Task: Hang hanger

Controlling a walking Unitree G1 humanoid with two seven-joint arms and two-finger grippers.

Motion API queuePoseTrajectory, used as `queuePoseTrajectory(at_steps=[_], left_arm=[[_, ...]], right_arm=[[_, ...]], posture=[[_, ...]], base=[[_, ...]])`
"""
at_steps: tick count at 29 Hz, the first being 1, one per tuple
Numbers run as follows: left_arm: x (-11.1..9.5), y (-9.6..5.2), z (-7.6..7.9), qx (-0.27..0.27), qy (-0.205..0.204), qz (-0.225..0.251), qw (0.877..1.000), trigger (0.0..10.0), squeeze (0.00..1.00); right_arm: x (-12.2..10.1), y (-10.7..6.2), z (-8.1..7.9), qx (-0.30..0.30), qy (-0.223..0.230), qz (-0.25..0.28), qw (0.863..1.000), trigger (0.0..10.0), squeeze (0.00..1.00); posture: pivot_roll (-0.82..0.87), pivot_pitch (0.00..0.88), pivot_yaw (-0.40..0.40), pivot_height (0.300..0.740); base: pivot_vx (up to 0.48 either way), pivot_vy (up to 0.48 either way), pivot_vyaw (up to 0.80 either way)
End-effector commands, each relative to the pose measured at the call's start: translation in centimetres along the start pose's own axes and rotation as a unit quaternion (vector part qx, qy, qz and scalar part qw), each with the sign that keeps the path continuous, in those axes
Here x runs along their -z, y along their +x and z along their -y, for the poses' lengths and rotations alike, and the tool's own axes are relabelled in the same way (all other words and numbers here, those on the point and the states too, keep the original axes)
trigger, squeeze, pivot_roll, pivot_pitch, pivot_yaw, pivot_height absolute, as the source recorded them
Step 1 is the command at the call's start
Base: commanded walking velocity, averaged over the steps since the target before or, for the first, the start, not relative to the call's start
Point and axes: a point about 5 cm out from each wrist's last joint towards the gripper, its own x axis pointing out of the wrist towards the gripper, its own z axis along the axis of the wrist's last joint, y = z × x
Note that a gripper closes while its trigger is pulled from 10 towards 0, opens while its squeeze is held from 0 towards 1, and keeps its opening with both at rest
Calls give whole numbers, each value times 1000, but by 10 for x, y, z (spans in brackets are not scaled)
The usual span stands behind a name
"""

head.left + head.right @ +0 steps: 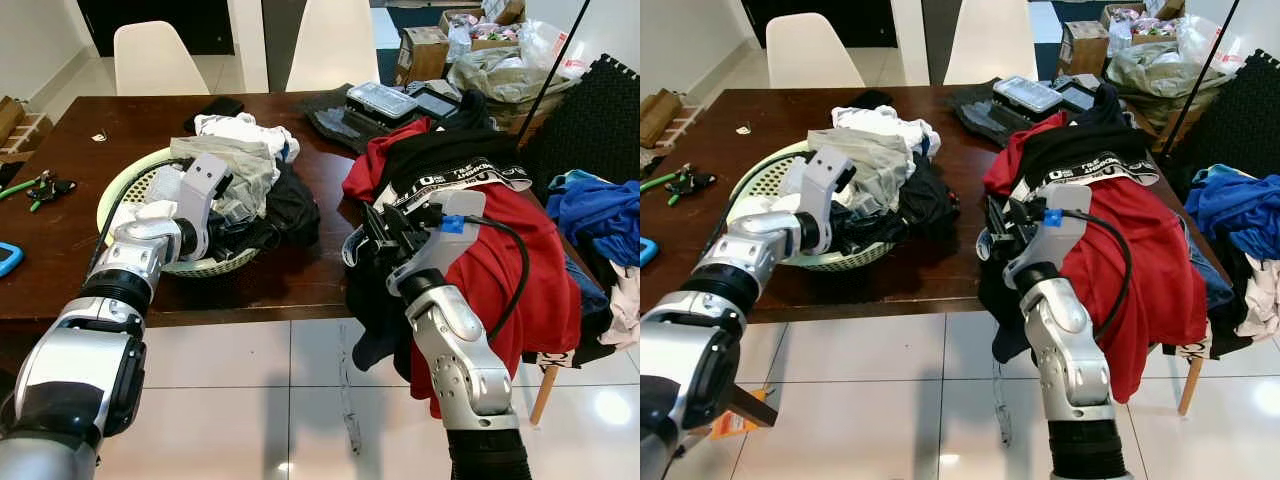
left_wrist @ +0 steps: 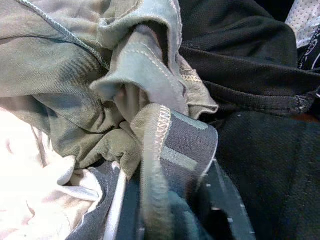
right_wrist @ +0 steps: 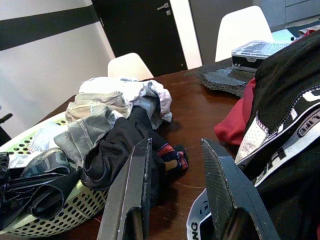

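At centre left the left gripper (image 1: 232, 196) is digging into the laundry basket (image 1: 120, 186), fingers clamped on grey cloth (image 2: 150, 150), while the right gripper (image 3: 175, 195) is hovering fingers-apart by red clothes (image 1: 520, 260), seemingly hunting for a hanger I cannot make out.

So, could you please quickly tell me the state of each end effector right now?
Left end effector: buried among the clothes in the laundry basket; cannot be told.
Right end effector: open, holding nothing, beside the red garment.
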Motion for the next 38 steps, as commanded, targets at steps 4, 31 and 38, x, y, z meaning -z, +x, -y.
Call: queuePoseTrajectory(at_steps=[4, 31, 38], left_arm=[[7, -4, -4, -10, 0, -18, 1000, 0, 0], [-100, -53, 7, -34, 49, 312, 948, 0, 0], [-146, -69, 27, -12, 38, 442, 896, 0, 0]], right_arm=[[0, 1, -4, -5, -1, 0, 1000, 10000, 0], [3, 18, -13, -32, 17, 7, 999, 10000, 0], [3, 19, -10, -28, 14, 9, 999, 10000, 0]], posture=[[29, 144, 50, 740], [108, 93, -30, 740], [101, 88, -20, 740]], base=[[0, 0, 0], [0, 0, 0], [0, 0, 0]])
